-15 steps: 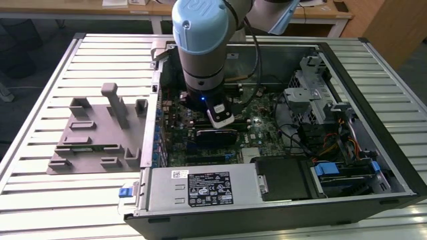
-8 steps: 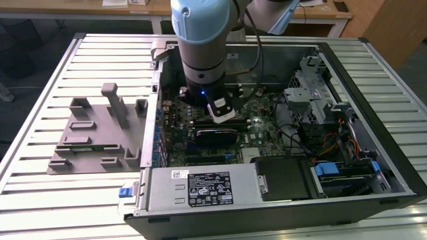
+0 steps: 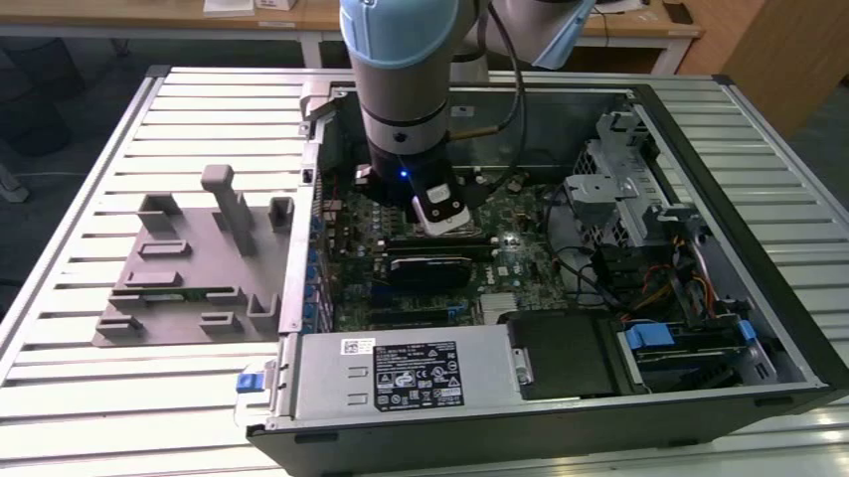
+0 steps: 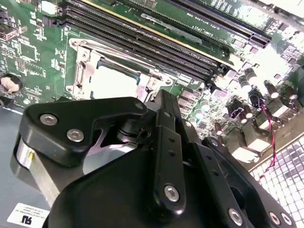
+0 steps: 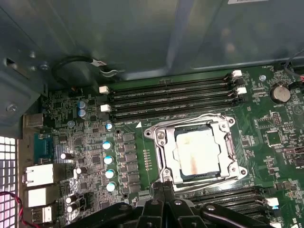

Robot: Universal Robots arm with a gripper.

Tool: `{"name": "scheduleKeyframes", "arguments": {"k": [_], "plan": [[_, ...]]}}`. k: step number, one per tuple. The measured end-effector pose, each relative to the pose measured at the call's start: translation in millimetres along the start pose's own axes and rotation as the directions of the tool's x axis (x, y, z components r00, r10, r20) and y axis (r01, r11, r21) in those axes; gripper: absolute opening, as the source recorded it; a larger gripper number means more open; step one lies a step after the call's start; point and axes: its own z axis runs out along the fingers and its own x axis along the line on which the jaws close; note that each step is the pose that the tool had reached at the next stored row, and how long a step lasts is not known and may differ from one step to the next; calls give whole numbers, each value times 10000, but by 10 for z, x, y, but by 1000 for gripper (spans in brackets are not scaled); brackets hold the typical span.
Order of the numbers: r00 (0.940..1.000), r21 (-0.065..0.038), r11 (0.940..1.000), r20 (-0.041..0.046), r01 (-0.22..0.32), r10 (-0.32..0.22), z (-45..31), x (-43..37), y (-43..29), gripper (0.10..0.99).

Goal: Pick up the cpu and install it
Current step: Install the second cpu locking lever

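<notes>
We see gripper (image 3: 442, 214) low inside computer case (image 3: 743, 288), just above motherboard (image 5: 95, 152). Cpu (image 5: 197, 153) lies flat in socket frame (image 5: 159, 135), shiny top up, between two banks of memory slots (image 5: 171, 97). In first wrist view, gripper fingers (image 5: 164, 194) stand close together at frame edge, beside cpu and not over it; they hold nothing. In second wrist view, cpu (image 4: 111, 81) lies just beyond gripper body. We judge cpu already seated in socket.

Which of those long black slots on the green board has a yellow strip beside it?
In the second wrist view, the memory slot farthest from the CPU socket; a yellow strip runs along its far edge. The nearer slots have none.
</notes>
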Motion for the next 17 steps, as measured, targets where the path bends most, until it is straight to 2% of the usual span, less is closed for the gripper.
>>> {"name": "scheduleKeyframes", "arguments": {"k": [3, 6, 8, 17], "plan": [[10000, 24, 10000, -6, 0, 0, -1, 0, 1, 106], [9999, 228, 9997, -107, -26, 29, 2, -35, 6, 106], [9999, 324, 9995, -137, -34, 39, 5, -80, 12, 106], [9998, 382, 9993, -172, -39, 46, 38, -382, 76, 106]]}}
